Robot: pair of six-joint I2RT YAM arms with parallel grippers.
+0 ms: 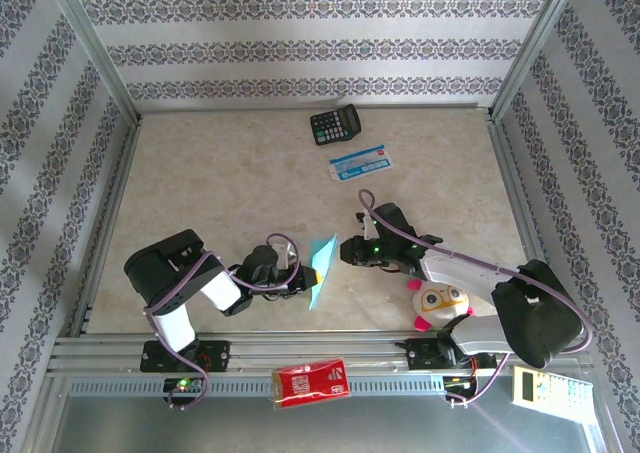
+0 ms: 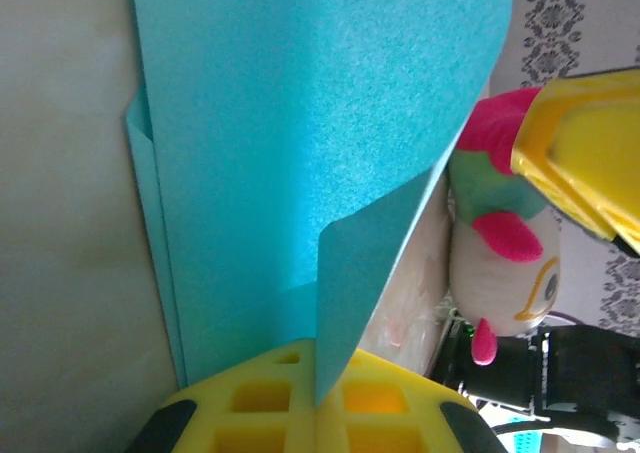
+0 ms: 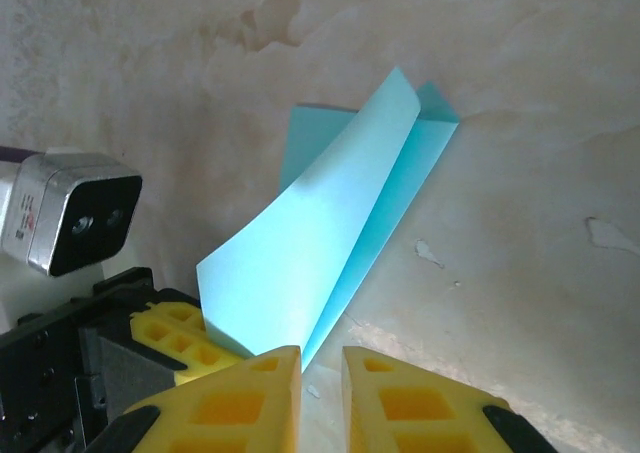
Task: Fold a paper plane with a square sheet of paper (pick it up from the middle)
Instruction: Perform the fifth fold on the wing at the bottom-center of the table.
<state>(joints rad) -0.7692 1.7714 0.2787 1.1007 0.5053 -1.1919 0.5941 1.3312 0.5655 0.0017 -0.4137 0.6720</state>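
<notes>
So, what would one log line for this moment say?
stage: mid-fold | left hand: shut on paper | right hand: ajar beside it

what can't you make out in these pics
Left wrist view: the folded sheet covers most of the table and part of the plush toy.
Right wrist view: the sheet's near corner ends close beside the right gripper; whether they touch is unclear.
Top view: print on the card and the calculator keys is too small to read.
</notes>
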